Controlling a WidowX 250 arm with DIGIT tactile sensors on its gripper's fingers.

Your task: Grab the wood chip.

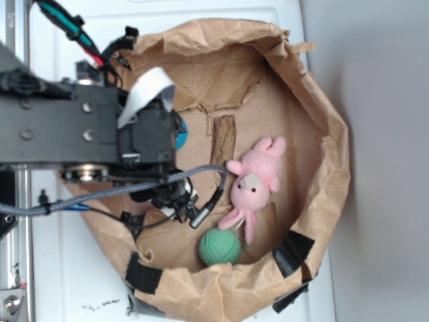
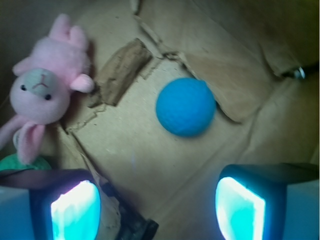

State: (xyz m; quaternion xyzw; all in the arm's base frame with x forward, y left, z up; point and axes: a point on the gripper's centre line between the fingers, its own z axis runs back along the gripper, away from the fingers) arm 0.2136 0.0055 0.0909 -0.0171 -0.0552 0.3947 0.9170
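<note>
The wood chip is a dark brown, rough, elongated piece lying flat on the paper floor, just by the pink bunny's arm; in the exterior view the wood chip lies beside the bunny's head. My gripper hovers above the floor with its jaws wide apart and nothing between them. The chip lies up and to the left of the fingers in the wrist view, well apart from them. In the exterior view the arm hides the gripper itself.
A blue ball rests right of the chip in the wrist view. The pink plush bunny and a green ball lie nearby. All sit inside a crumpled brown paper bag with raised walls and black tape.
</note>
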